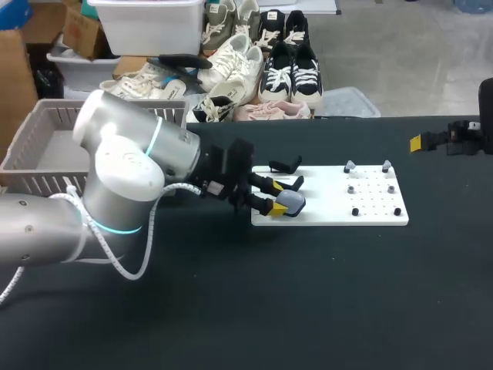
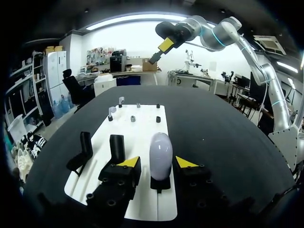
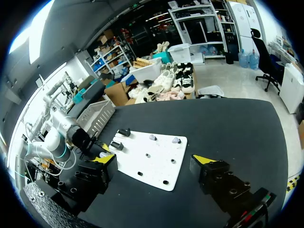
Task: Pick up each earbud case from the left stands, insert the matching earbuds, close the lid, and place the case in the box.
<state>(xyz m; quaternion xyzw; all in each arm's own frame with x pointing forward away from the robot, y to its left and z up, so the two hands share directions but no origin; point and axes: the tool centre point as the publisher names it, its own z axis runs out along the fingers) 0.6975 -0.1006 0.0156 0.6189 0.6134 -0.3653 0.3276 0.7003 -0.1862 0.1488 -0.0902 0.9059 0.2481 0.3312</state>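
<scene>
A pale grey earbud case (image 2: pixel 160 155) stands upright on a black stand at the near end of the white board (image 2: pixel 142 133). My left gripper (image 2: pixel 157 162) is open around it, a yellow tip on each side and narrow gaps showing. In the head view the case (image 1: pixel 292 203) sits at the board's left end between the left gripper's (image 1: pixel 283 196) fingers. Two more black stands (image 2: pixel 117 147) stand beside it without cases. Small earbuds (image 2: pixel 112 110) sit on pegs at the board's far end. My right gripper (image 3: pixel 156 159) hangs open and holds nothing, high above the table's right side, away from the board (image 3: pixel 152 159).
A grey mesh basket (image 1: pixel 46 146) stands at the table's back left, behind my left arm. The right gripper (image 1: pixel 422 142) is over the back right. Black pegs (image 1: pixel 355 210) dot the board's right half.
</scene>
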